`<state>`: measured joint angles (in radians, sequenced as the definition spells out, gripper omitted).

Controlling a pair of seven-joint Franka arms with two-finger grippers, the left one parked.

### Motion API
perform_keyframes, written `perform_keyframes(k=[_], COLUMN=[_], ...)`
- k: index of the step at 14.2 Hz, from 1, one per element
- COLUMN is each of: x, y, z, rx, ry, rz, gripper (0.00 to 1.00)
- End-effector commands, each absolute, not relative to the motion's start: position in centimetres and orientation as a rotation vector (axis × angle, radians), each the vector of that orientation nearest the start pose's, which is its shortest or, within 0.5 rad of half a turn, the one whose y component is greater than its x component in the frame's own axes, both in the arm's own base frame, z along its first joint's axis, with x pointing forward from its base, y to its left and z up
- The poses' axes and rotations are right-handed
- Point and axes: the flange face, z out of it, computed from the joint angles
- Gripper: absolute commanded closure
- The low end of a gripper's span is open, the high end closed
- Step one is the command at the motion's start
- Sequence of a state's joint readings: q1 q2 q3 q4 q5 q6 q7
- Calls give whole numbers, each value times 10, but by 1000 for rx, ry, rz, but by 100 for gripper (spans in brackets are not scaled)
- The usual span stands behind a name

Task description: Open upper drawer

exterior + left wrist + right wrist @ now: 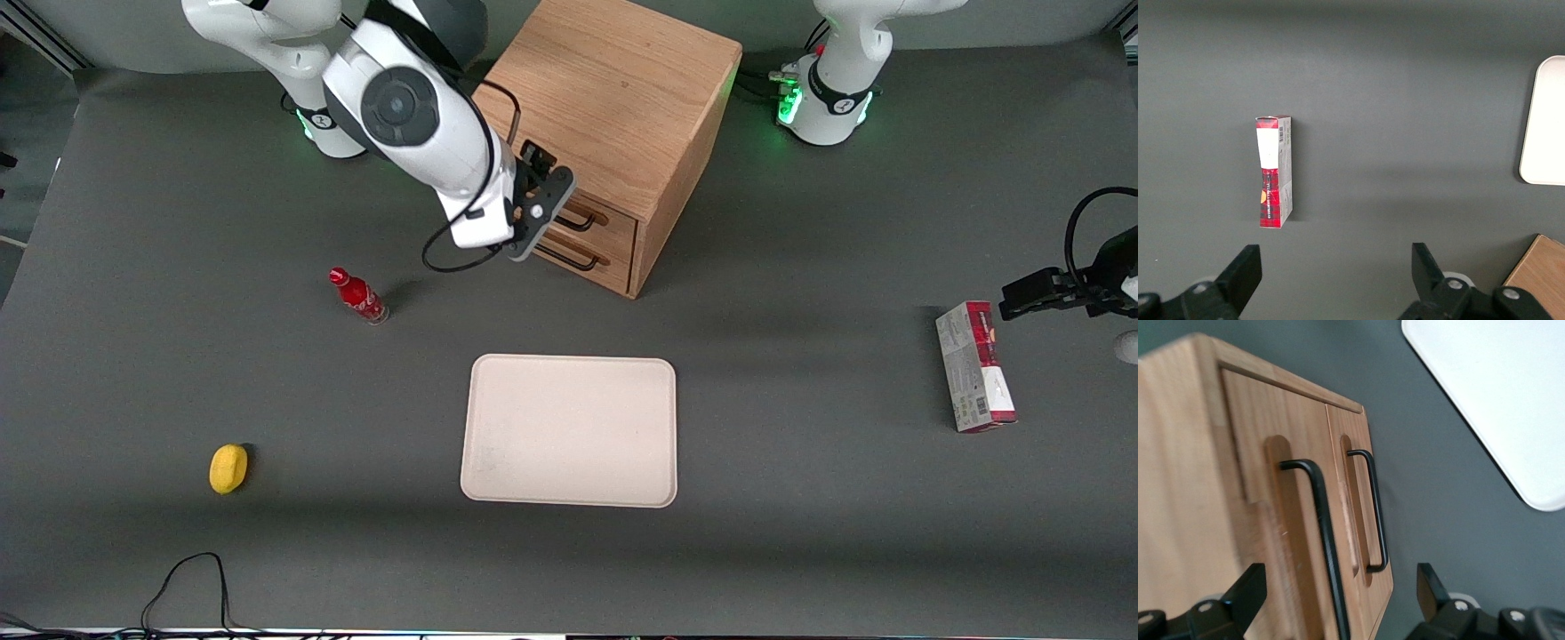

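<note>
Two black wire bar handles sit close together on the front of the light oak cube cabinet [613, 116], which stands in the upper middle of the front view, and that closeness is the main risk here. The upper drawer [605, 216] is shut flush with the cabinet face, its handle [1321, 527] running just above the matching handle of the lower drawer [1371, 513]. The right arm's black two-finger gripper [540, 206] hovers in front of the drawer faces, fingers spread wide apart and holding nothing; in the wrist view the upper handle lies between the two fingertips [1245, 590].

I'd judge the approach is lined up but not yet committed. If the gripper drifts toward the cabinet's base it could catch the lower handle and pull the wrong drawer. The bar is thin, so a shallow close could slip off it. The gripper also looks tilted against the drawer face; pulling off-axis could jam the drawer or drag the whole cabinet across the dark grey surface [800, 533]. The small red bottle [358, 297] in the centre-left of the front view stands near the arm's elbow sweep and could be knocked over.
</note>
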<state>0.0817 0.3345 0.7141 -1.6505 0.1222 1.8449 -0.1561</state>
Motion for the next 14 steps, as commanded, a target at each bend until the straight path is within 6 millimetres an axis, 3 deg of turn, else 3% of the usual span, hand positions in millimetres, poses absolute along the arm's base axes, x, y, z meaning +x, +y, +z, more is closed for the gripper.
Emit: perform_keyframes(k=[1,3,9,11,14], x=[465,465,460,468,494], y=[424,425,428,424,416], z=[430,414,394,389,398], rx=[-2547,-2550,-2546,-2574,-2558], ry=[-1297,-1298,-1314,-1377,-1404], rz=[199,202,220,196,138], gripper=[0,0,0,0,0])
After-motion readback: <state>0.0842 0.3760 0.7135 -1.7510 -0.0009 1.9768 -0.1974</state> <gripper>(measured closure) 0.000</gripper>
